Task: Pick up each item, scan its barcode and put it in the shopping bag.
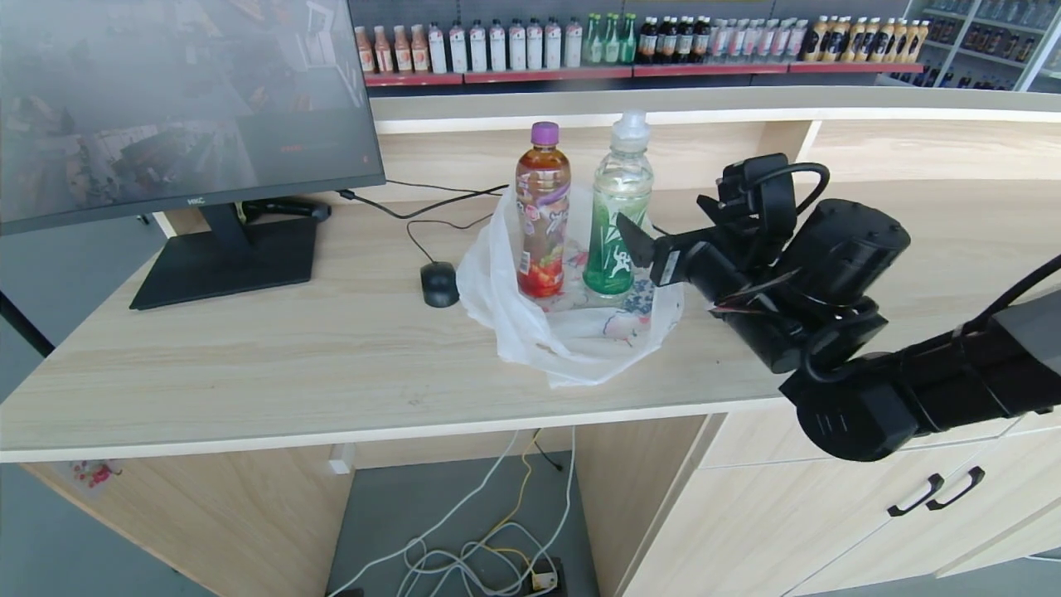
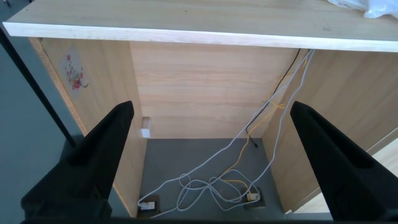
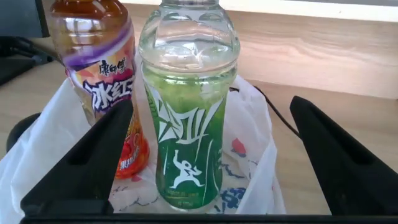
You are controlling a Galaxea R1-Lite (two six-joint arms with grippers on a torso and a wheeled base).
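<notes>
Spread wide, the right gripper (image 1: 640, 242) is held just beside the green bottle (image 1: 617, 211), standing with the red bottle (image 1: 543, 220) inside the shopping bag (image 1: 580, 344); drawing away should be done clear of both bottles so nothing is tipped.

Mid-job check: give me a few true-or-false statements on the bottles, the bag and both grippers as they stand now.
1. The purple-capped bottle and the green-labelled bottle both stand upright on the white bag. True.
2. The right gripper is shut on the green-labelled bottle. False: it is open, its fingers spread wide, with that bottle in front of them.
3. The mouse lies on the counter, left of the bag. True.
4. The left gripper hovers above the counter. False: it is open and in front of the counter, facing the cables under it.
</notes>
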